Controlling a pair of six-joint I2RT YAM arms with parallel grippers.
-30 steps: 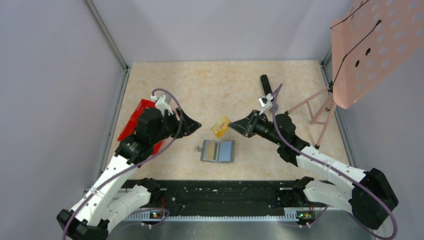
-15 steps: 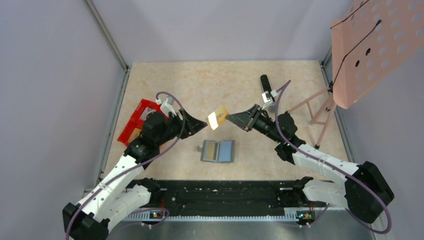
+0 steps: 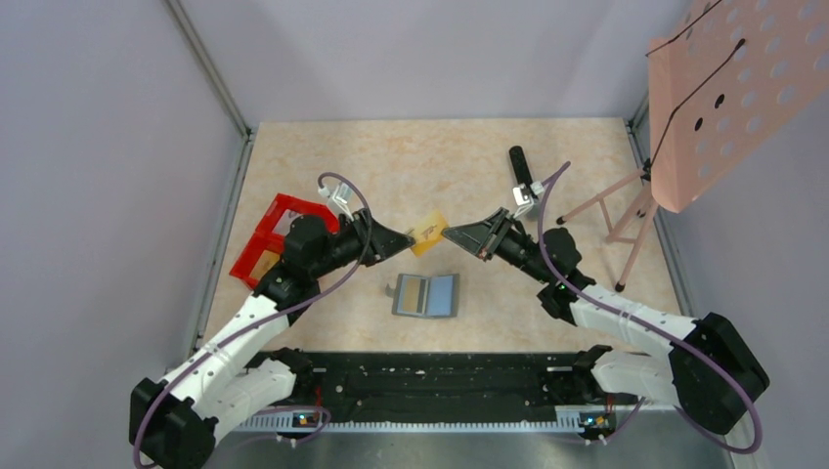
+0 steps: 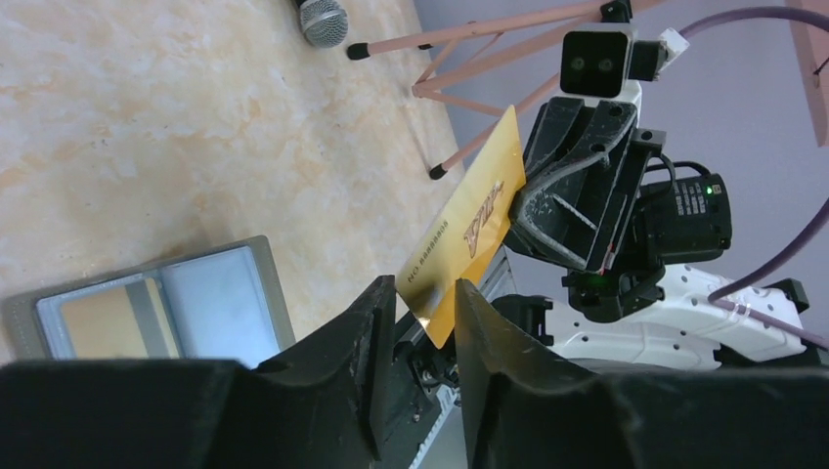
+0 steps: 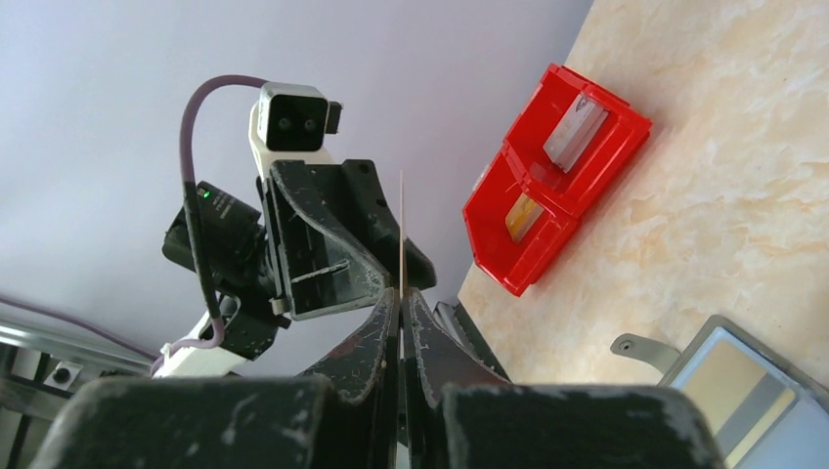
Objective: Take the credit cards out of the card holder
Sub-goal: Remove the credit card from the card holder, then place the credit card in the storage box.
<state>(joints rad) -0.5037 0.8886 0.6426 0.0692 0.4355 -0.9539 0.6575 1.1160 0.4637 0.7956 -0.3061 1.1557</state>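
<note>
An open grey bifold card holder lies flat on the beige bench, below the two grippers. Above it, the right fingers clamp a gold credit card by one edge. They offer its free corner to the part-open left fingers straddling it, apparently for a handover.

Red bin, black microphone, pink stand

Left wrist view: we see the microphone cut off by the top edge, the card holder partly hidden behind the left gripper, and the lettering on the gold card clearly visible.
</note>
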